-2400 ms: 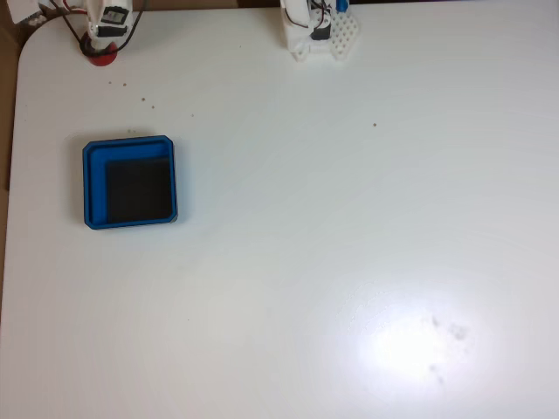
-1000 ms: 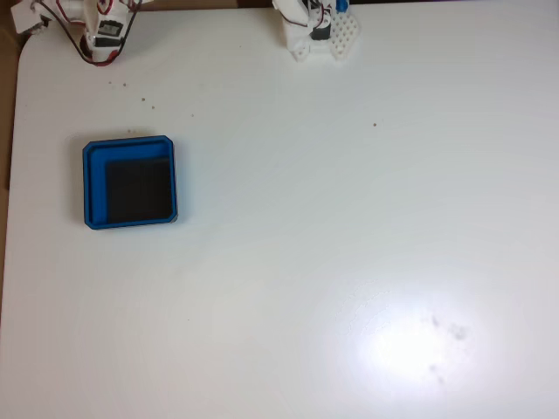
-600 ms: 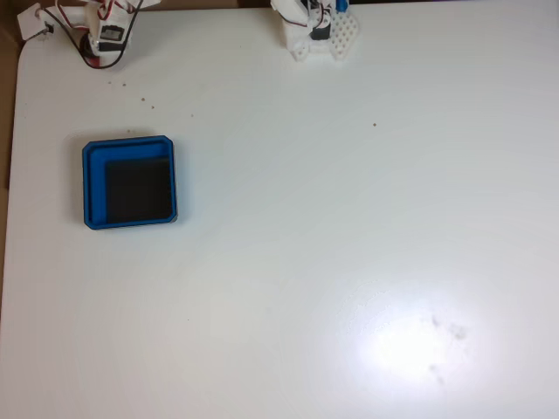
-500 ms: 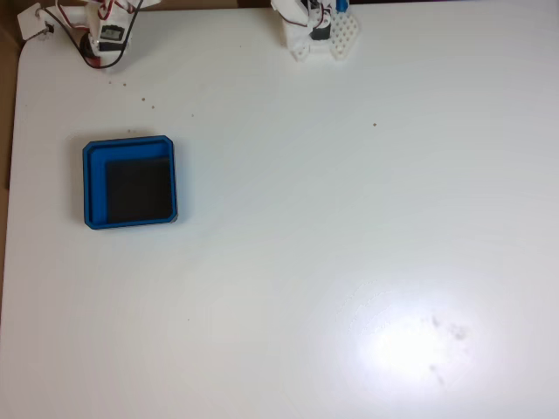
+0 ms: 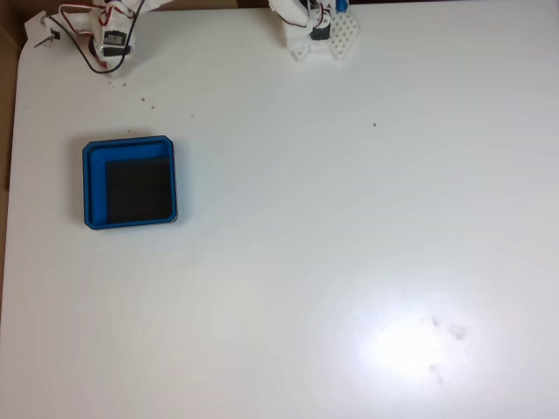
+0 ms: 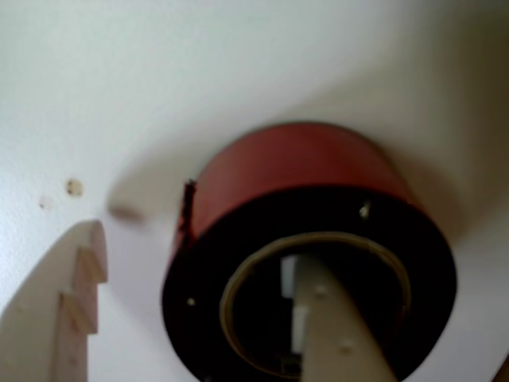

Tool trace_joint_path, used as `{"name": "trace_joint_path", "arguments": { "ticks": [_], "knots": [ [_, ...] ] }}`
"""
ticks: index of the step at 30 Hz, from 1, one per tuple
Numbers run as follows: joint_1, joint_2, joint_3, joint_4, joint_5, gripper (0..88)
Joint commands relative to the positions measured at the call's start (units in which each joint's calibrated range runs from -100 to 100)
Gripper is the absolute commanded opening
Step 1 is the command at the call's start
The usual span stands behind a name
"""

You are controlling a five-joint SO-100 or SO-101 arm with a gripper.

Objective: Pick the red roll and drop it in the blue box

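Note:
In the wrist view the red roll (image 6: pixel 302 171) lies flat on the white table, its red side and dark top face close below the camera. My gripper (image 6: pixel 199 251) is open and straddles the roll's wall. One white finger (image 6: pixel 338 334) reaches down into the central hole, and the toothed finger (image 6: pixel 67 306) stands outside on the left, a gap away from the roll. In the fixed view the gripper (image 5: pixel 83 39) is at the table's far left corner and covers the roll. The blue box (image 5: pixel 94 188) sits well below it near the left edge, with nothing on its black floor.
The arm's white base (image 5: pixel 319 33) stands at the table's far edge, near the middle. Red and black wires (image 5: pixel 83 48) loop beside the gripper. The table's rounded left corner and edge (image 5: pixel 16 105) are close to the gripper. A few small specks (image 5: pixel 131 87) dot the surface.
The red roll showed beneath the gripper 2.4 s ago in the fixed view; the gripper has since settled over it and hides it. The blue box has not moved.

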Motion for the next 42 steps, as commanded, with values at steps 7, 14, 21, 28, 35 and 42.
{"name": "trace_joint_path", "arguments": {
  "ticks": [7,14,21,28,35,42],
  "knots": [
    [0.3,-0.5,-3.5,-1.2,0.0,16.6],
    [0.3,-0.5,-3.5,-1.2,-0.2,0.0],
    [0.3,-1.4,-3.5,-0.7,-0.2,1.1],
    [0.3,-12.0,-3.0,-0.3,-0.2,1.1],
    [-6.0,-22.4,-3.0,8.6,-0.2,1.2],
    [-15.4,-29.6,-3.4,21.3,-0.3,1.2]
  ]
}}
